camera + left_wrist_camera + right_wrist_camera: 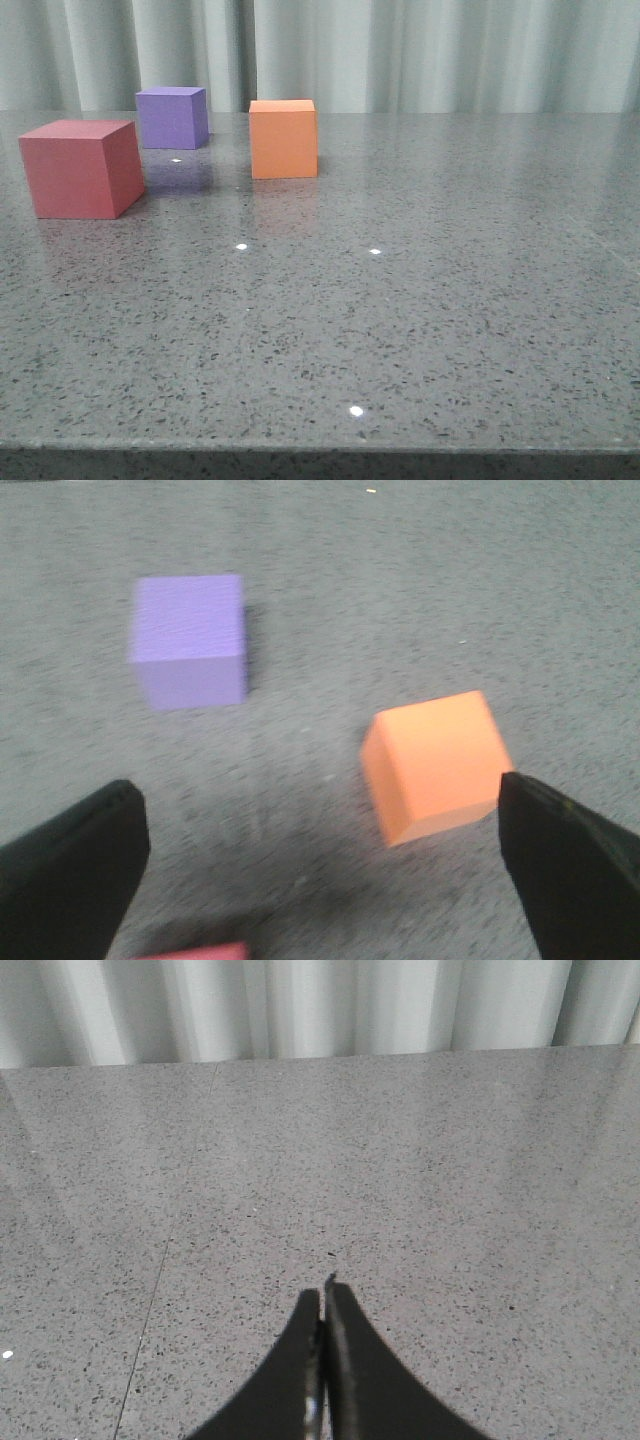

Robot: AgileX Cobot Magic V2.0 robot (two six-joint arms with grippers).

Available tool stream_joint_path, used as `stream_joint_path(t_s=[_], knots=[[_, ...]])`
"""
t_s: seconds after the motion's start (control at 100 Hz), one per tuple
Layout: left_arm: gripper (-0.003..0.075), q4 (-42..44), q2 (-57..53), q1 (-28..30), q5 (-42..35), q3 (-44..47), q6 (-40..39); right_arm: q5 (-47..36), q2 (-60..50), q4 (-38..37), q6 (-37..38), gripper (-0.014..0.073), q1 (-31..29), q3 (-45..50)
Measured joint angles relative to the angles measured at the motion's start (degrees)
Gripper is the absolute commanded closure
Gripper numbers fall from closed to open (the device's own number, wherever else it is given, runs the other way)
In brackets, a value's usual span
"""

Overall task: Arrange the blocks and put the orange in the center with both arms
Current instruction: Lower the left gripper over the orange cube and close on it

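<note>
In the front view three cubes stand on the grey speckled table (420, 300): a red-pink cube (82, 168) at the left, a purple cube (172, 117) behind it, and an orange cube (284, 138) right of both. No gripper shows there. In the left wrist view my left gripper (320, 855) is open and empty above the table. The orange cube (435, 763) lies just beyond one finger (565, 875), the purple cube (190, 640) farther off, and a sliver of the red-pink cube (195, 952) shows at the frame edge. My right gripper (325, 1298) is shut and empty over bare table.
Pale pleated curtains (400, 50) hang behind the table's far edge. The table's front edge (320, 445) runs along the bottom of the front view. A thin seam line (165, 1260) crosses the tabletop in the right wrist view.
</note>
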Motion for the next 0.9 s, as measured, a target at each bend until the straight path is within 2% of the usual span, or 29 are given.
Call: stream_joint_path(t_s=[0.22,0.36,0.9], knots=[[0.0063,3.06,14.34,-4.78,7.25,-15.45,-3.81,0.00,0.00,0.00,0.00,0.0662,0.00,0.00],[0.0063,3.93,20.49,-6.48,9.78,-21.71,-5.56,0.00,0.00,0.00,0.00,0.0662,0.00,0.00],[0.0063,5.08,24.96,-7.88,10.57,-24.30,-9.24,0.00,0.00,0.00,0.00,0.0662,0.00,0.00]])
